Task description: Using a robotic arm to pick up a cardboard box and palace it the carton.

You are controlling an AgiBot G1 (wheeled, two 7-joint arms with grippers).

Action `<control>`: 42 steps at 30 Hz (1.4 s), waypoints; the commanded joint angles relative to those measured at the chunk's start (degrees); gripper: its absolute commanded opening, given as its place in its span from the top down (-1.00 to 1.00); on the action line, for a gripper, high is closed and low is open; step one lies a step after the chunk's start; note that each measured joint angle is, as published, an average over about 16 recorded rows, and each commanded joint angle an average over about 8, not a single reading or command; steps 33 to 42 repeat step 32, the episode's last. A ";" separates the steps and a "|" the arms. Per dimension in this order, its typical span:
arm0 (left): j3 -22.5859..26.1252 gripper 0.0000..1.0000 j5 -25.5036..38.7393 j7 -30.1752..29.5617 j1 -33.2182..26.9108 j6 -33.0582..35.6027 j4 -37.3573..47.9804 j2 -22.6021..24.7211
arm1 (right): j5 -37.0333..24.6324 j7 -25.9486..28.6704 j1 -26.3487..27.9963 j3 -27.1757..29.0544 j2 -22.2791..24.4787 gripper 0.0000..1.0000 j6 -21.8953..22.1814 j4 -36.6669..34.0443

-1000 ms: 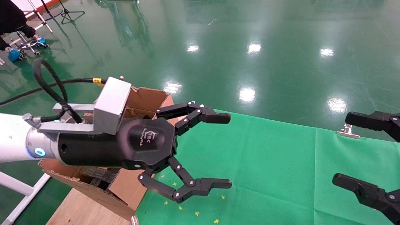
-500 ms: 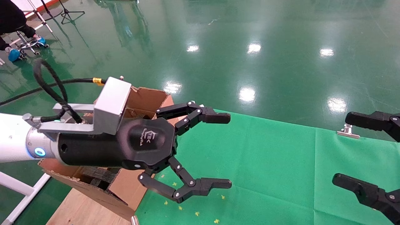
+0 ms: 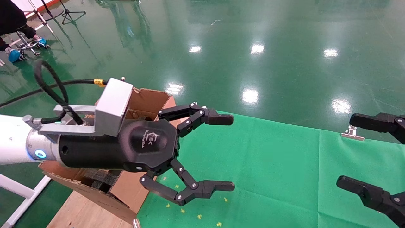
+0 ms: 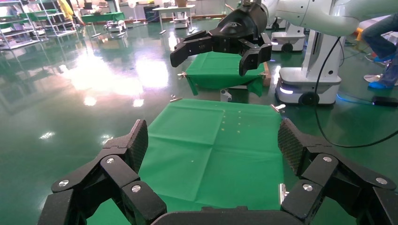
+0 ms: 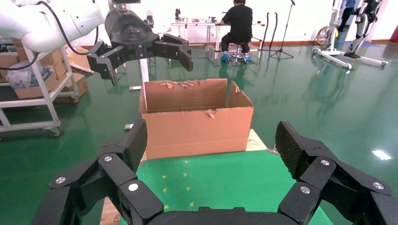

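The jaws of the left gripper [image 3: 226,153] are standing wide apart and holding nothing; this gripper, at the end of the robotic arm [image 3: 14,141], is hanging in the air over the near left part of the green cloth [image 3: 269,171] that is covering the tabletop; the arm is white with a silver wrist, a glowing blue ring and a looping black cable [image 3: 47,87]; the jaws of the right gripper [image 3: 356,152] are also spread wide and empty, showing at the right edge of the head view above the cloth, well apart from the left one; the carton [image 3: 148,101], a large brown cardboard one with ragged torn flaps, is sitting at the left end of the tabletop, mostly hidden behind the left gripper in the head view; dark foam pieces [image 3: 99,179] are showing inside it; in the right wrist view the carton [image 5: 195,124] is standing upright just past the edge of the cloth, with the left gripper [image 5: 143,49] hanging above its near side; the small cardboard box is not showing in any view, so I cannot tell where it is; a metal clip [image 3: 352,133] is gripping the far right edge of the cloth; small yellow specks [image 3: 199,216] are lying scattered on the cloth near the carton; a seated person [image 5: 239,23] is working at a desk far behind, on the shiny green floor [image 3: 253,47].
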 commanded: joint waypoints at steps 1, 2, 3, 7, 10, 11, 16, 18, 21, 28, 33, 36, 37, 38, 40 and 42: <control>0.00 -1.00 0.00 0.00 0.00 0.00 0.00 0.00 | 0.00 0.00 0.00 0.00 0.00 -1.00 0.00 0.00; 0.00 -1.00 0.00 0.00 0.00 0.00 0.00 0.00 | 0.00 0.00 0.00 0.00 0.00 -1.00 0.00 0.00; 0.00 -1.00 0.00 0.00 0.00 0.00 0.00 0.00 | 0.00 0.00 0.00 0.00 0.00 -1.00 0.00 0.00; 0.00 -1.00 0.00 0.00 0.00 0.00 0.00 0.00 | 0.00 0.00 0.00 0.00 0.00 -1.00 0.00 0.00; 0.00 -1.00 0.00 0.00 0.00 0.00 0.00 0.00 | 0.00 0.00 0.00 0.00 0.00 -1.00 0.00 0.00; 0.00 -1.00 0.00 0.00 0.00 0.00 0.00 0.00 | 0.00 0.00 0.00 0.00 0.00 -1.00 0.00 0.00; 0.00 -1.00 0.00 0.00 0.00 0.00 0.00 0.00 | 0.00 0.00 0.00 0.00 0.00 -1.00 0.00 0.00; 0.00 -1.00 0.00 0.00 0.00 0.00 0.00 0.00 | 0.00 0.00 0.00 0.00 0.00 -1.00 0.00 0.00; 0.00 -1.00 0.00 0.00 0.00 0.00 0.00 0.00 | 0.00 0.00 0.00 0.00 0.00 -1.00 0.00 0.00; 0.00 -1.00 0.00 0.00 0.00 0.00 0.00 0.00 | 0.00 0.00 0.00 0.00 0.00 -1.00 0.00 0.00; 0.00 -1.00 0.00 0.00 0.00 0.00 0.00 0.00 | 0.00 0.00 0.00 0.00 0.00 -1.00 0.00 0.00; 0.00 -1.00 0.00 0.00 0.00 0.00 0.00 0.00 | 0.00 0.00 0.00 0.00 0.00 -1.00 0.00 0.00; 0.00 -1.00 0.00 0.00 0.00 0.00 0.00 0.00 | 0.00 0.00 0.00 0.00 0.00 -1.00 0.00 0.00; 0.00 -1.00 0.00 0.00 0.00 0.00 0.00 0.00 | 0.00 0.00 0.00 0.00 0.00 -1.00 0.00 0.00; 0.00 -1.00 0.00 0.00 0.00 0.00 0.00 0.00 | 0.00 0.00 0.00 0.00 0.00 -1.00 0.00 0.00; 0.00 -1.00 0.00 0.00 0.00 0.00 0.00 0.00 | 0.00 0.00 0.00 0.00 0.00 -1.00 0.00 0.00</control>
